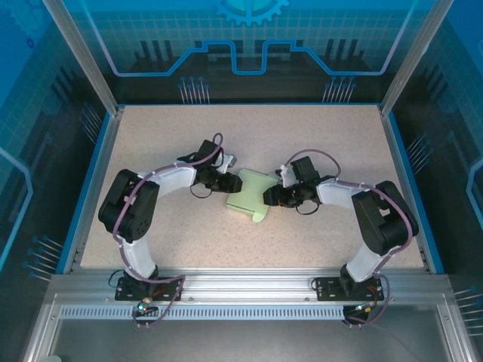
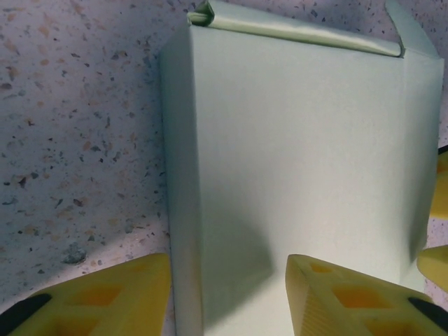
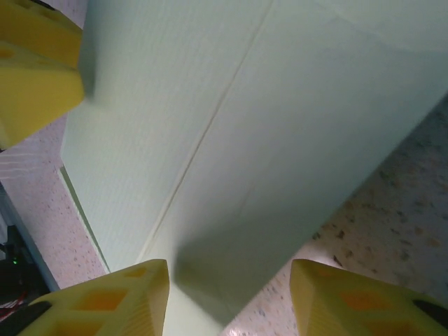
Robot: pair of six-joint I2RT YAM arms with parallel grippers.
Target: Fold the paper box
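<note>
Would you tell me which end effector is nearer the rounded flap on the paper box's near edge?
Right. The right end effector is at the right side of the paper box, just beyond the flap; the left end effector is at the middle of its left side.

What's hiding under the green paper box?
The speckled beige table shows around the pale mint-green paperboard box. Whatever lies directly beneath is covered by the box.

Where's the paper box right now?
In the top view the box lies at mid-table, between the left gripper at its left end and the right gripper at its right end.
</note>
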